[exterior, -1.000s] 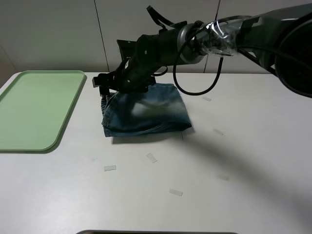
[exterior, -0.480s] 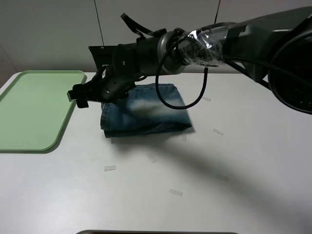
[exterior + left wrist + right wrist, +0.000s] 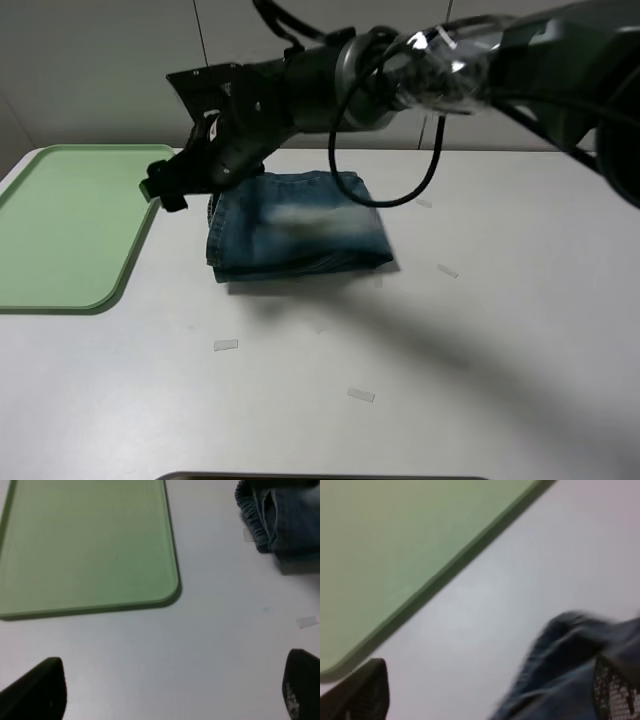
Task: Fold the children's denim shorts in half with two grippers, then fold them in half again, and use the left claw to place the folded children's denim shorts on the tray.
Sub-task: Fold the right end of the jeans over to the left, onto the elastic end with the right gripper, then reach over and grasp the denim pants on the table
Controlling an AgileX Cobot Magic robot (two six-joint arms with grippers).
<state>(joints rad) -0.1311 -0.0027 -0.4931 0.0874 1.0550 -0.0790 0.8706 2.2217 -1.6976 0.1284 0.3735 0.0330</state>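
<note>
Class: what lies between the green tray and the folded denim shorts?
Bare white table, with a small pale scrap beside the shorts, in the left wrist view; the high view shows the open right gripper above that gap.

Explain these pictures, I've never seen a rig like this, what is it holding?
This is a two-armed robot at a white table. The wide picture looks down from a camera mounted high; the other two come from cameras on each arm's wrist, so the black tips at their edges are gripper fingers. On the table lie folded denim shorts, a pale green tray and a few pale scraps. The right gripper reaches across, hovering above the gap between shorts and tray. The left gripper shows only in its own wrist view. Both are open and hold nothing.
</note>
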